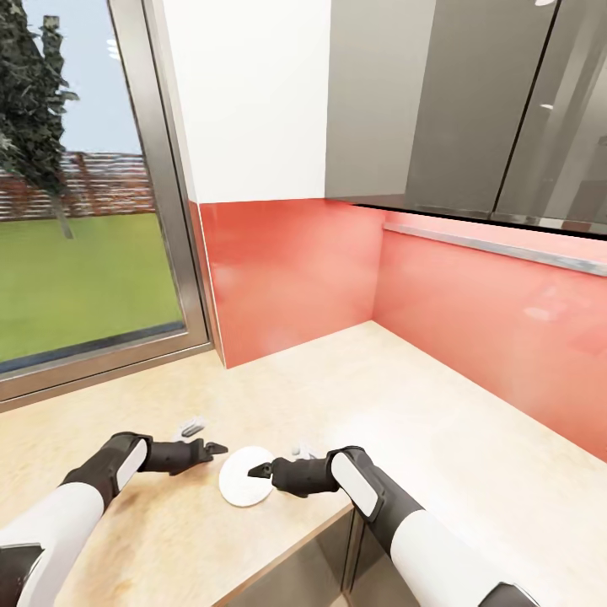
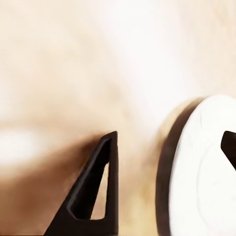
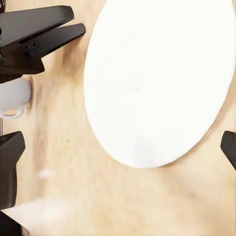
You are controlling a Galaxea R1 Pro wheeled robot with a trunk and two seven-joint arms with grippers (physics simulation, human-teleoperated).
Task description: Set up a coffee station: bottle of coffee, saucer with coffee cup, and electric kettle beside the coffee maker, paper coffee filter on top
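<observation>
Although the head view takes in the whole corner of the kitchen, no brand, label or legible writing appears on any surface. The saucer (image 1: 245, 487) lies flat on the countertop (image 1: 405, 405), near its front edge, between the two grippers. The left gripper (image 1: 221, 448) sits just beside the saucer's rim, low over the wood; in the right wrist view its fingers (image 3: 46, 29) lie close together, pointing toward the saucer (image 3: 160, 81). The right gripper (image 1: 258, 470) is positioned over the saucer's right edge; its fingertips (image 3: 10, 162) stand wide apart, one at each side of that view, holding nothing. In the left wrist view the saucer (image 2: 206, 172) casts a dark shadow along its rim.

The countertop is light beige wood grain and wraps an inside corner. A glossy red backsplash (image 1: 295, 270) runs behind it, with grey wall cabinets (image 1: 472, 101) above. A metal-framed window (image 1: 84, 185) shows lawn, a tree and a brick wall.
</observation>
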